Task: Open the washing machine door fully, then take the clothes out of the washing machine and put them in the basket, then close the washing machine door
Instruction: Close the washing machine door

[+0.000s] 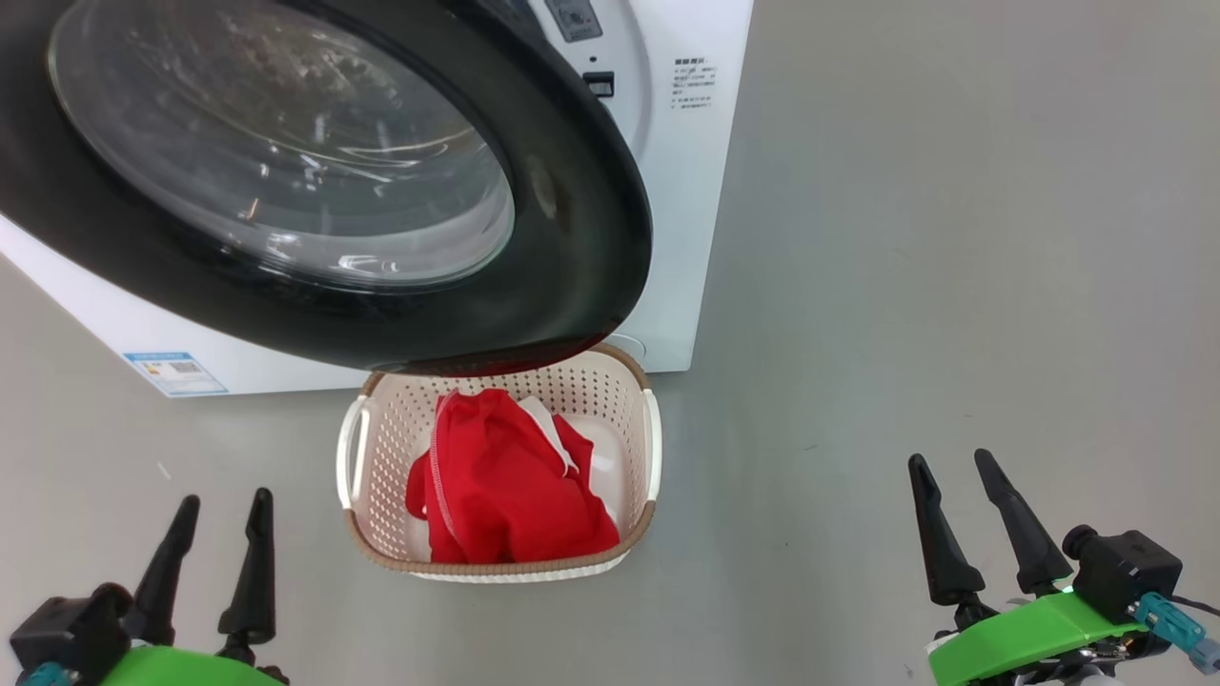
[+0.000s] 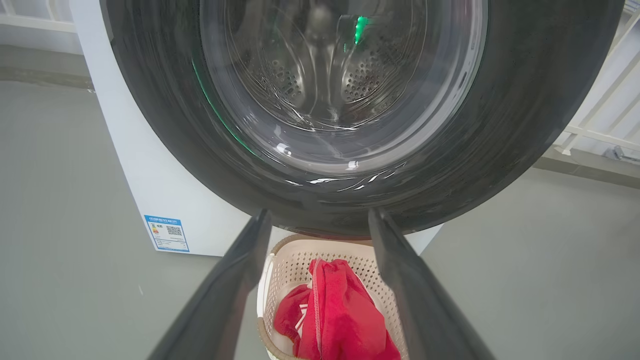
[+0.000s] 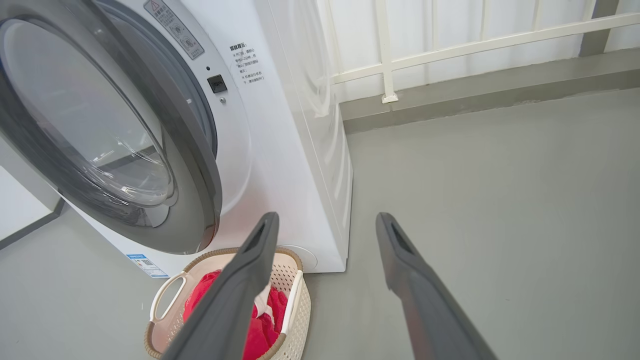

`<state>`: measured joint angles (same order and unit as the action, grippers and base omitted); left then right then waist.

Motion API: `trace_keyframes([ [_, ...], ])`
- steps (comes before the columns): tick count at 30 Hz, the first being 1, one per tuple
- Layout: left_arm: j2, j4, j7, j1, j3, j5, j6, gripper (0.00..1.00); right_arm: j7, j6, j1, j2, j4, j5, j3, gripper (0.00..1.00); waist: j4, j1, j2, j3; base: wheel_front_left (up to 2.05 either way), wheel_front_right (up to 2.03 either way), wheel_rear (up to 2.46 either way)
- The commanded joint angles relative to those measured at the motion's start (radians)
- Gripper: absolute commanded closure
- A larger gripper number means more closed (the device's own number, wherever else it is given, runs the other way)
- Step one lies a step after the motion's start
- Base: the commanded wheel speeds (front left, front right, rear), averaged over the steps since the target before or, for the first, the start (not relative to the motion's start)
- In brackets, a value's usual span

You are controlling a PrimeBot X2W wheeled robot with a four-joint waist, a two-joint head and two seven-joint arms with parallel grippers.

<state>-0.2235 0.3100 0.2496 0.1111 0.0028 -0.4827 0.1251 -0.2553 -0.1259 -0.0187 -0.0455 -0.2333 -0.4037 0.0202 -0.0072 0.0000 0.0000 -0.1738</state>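
washing machine door (image 1: 591,238) ajar over basket (image 1: 515,569) | red clothes (image 1: 505,486) in basket, parked under door for short transfer | left gripper (image 1: 226,497), right gripper (image 1: 949,459) wide, empty: likely ready to close door

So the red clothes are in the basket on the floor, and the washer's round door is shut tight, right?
Not quite. The door is not shut tight: the right wrist view shows it standing ajar, swung out from the front of the washer. The red clothes are indeed in the basket on the floor.
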Motion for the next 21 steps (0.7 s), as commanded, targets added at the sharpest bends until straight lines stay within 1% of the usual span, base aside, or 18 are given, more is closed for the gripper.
trace_keyframes([
  [1, -0.006, -0.035, 0.012, -0.004, 0.061, 0.031, 0.006, 0.00, -0.006, -0.005, 0.010, -0.005, 0.025, 0.013, 0.022, 0.00, -0.003, 0.0000, 0.0000, 0.004, 0.00, 0.00, 0.00],
  [4, 0.014, -0.052, 0.012, -0.019, 0.086, 0.081, 0.006, 0.00, -0.006, -0.005, 0.017, -0.005, 0.026, 0.013, 0.020, 0.00, -0.007, 0.0000, 0.0000, 0.009, 0.00, 0.00, 0.00],
  [11, 0.036, -0.080, 0.012, -0.048, 0.091, 0.173, 0.006, 0.00, -0.006, -0.005, 0.027, -0.005, 0.029, 0.013, 0.012, 0.00, -0.012, 0.0000, 0.0000, 0.014, 0.00, 0.00, 0.00],
  [15, 0.045, -0.078, 0.012, -0.065, 0.090, 0.199, 0.006, 0.00, -0.006, -0.005, 0.033, -0.005, 0.029, 0.011, 0.013, 0.00, -0.014, 0.0000, 0.0000, 0.018, 0.00, 0.00, 0.00],
  [21, 0.055, -0.082, 0.012, -0.075, 0.093, 0.209, 0.006, 0.00, -0.006, -0.005, 0.036, -0.005, 0.028, 0.008, 0.012, 0.00, -0.011, 0.0000, 0.0000, 0.024, 0.00, 0.00, 0.00],
])
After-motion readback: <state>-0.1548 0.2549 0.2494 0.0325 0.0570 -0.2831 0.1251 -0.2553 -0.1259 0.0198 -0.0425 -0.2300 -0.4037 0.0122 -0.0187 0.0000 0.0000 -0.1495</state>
